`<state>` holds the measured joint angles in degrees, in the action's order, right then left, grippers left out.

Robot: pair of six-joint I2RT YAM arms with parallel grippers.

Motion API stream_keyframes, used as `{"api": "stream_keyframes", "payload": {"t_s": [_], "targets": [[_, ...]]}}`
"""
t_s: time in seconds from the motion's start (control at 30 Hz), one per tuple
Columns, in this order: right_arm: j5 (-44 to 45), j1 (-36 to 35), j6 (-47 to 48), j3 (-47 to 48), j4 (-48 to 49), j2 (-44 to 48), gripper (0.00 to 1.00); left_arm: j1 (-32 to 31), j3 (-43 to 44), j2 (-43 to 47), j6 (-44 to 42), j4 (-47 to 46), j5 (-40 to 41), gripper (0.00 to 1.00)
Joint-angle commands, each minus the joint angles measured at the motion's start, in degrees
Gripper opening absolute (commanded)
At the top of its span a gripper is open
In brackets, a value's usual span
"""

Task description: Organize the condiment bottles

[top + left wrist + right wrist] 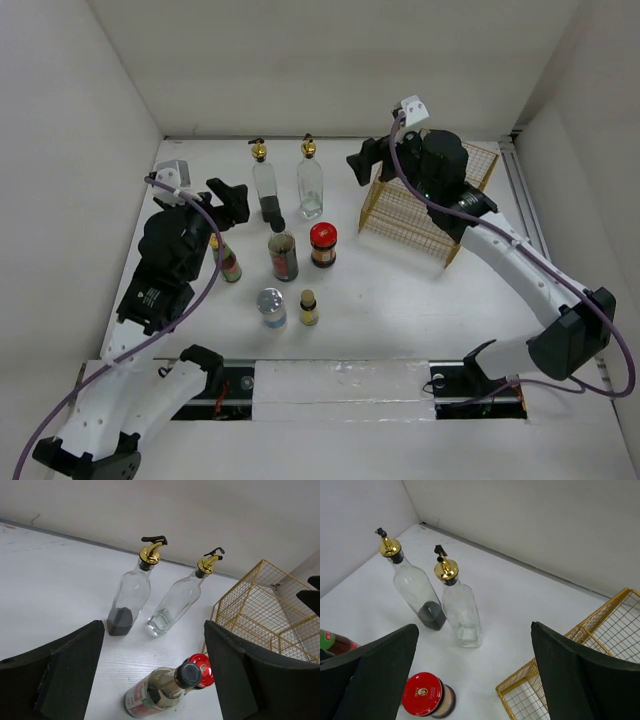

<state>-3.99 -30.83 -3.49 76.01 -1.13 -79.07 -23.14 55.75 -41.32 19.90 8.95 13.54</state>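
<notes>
While every bottle and jar stands upright, long axis vertical and cap up, the group sits on the table (400, 300) left of the wire basket (425, 215).

Back row: tall bottle with dark liquid (265, 188), and just beside it tall bottle with clear liquid (310, 185). Both gold spouts hook to the right in the left wrist view.

Middle row: colourful-labelled bottle (230, 265), partly hidden by the left arm, then black-capped jar (283, 257) and red-lidded jar (323, 246), near each other but apart.

Front row: silver-lidded jar (271, 308), small yellow bottle (309, 309).

Left gripper (233, 201) hangs by the dark-liquid bottle, fingers spread, holding nothing. Right gripper (366, 160) hovers at the basket's back left corner, fingers wide apart, holding nothing.
</notes>
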Motion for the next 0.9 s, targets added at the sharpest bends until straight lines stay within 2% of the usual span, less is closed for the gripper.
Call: {"api": "stream_keyframes", "payload": {"t_s": [0.0,0.03,0.07,0.1,0.13,0.17,0.2,0.27,0.3,0.4,0.43,0.47,0.53,0.57,0.6,0.63,0.7,0.87], "targets": [[-1.28,-0.02,-0.38,4.59,1.39,-1.52,1.0,0.2,-1.08,1.68,-1.44,-3.41,-1.68,0.78],[-1.28,-0.02,-0.38,4.59,1.39,-2.4,0.98,0.2,-1.69,1.68,-1.44,-3.41,-1.68,0.78],[-1.28,-0.02,-0.38,5.11,2.09,-2.41,0.9,0.2,-1.69,1.68,-1.44,-3.41,-1.68,0.78],[-1.81,-0.02,0.14,5.64,2.09,-4.23,0.56,0.2,-2.39,2.29,-1.44,-3.41,-1.68,0.78],[-1.81,-0.02,0.15,6.25,2.09,-4.95,0.29,0.2,-2.4,2.3,-1.44,-4.2,-2.37,0.76],[-1.81,-0.02,0.15,6.95,1.48,-5.65,0.11,0.2,-3.27,2.3,-1.44,-4.81,-2.38,0.74],[-1.81,-0.02,0.67,8.18,1.48,-6.44,0.0,0.2,-3.28,2.3,-1.97,-4.82,-2.38,0.71],[-1.81,-0.02,1.2,8.97,1.48,-8.73,0.0,0.2,-3.8,1.6,-1.97,-4.65,-1.86,0.64],[-2.42,-0.02,1.2,10.11,1.48,-9.69,0.0,0.2,-3.28,1.59,-1.97,-4.64,-1.85,0.47],[-3.12,-0.02,3.13,12.31,-0.45,-13.47,0.01,0.2,-3.28,0.98,-1.97,-4.12,-1.85,0.21],[-3.13,-0.02,4.09,14.58,-1.41,-14.53,0.15,0.2,-3.28,0.98,-1.97,-4.12,-1.85,0.1],[-3.83,-0.02,4.8,15.48,-2.03,-16.62,0.25,0.2,-3.28,0.98,-1.97,-4.12,-1.24,0.09],[-5.58,-0.02,5.5,17.76,-2.04,-18.74,0.47,0.2,-3.28,0.98,-1.97,-4.12,-1.24,0.11],[-6.2,-0.02,5.51,18.55,-2.56,-20.93,0.62,0.2,-3.28,0.98,-1.97,-4.12,-1.24,0.23],[-6.21,-0.02,5.51,19.43,-3.26,-21.91,0.66,0.2,-3.28,1.67,-1.97,-4.12,-1.24,0.31],[-7.6,-0.02,5.51,20.14,-3.27,-22.79,0.7,0.2,-3.28,1.68,-1.97,-4.73,-1.24,0.39],[-9.62,-0.02,6.12,22.25,-3.79,-25.42,0.77,0.2,-3.8,1.68,-1.45,-4.73,-1.24,0.46],[-16.04,-0.63,7.52,25.24,-4.85,-29.3,0.81,0.2,-3.8,1.68,-1.44,-4.82,-1.24,0.48]]}}
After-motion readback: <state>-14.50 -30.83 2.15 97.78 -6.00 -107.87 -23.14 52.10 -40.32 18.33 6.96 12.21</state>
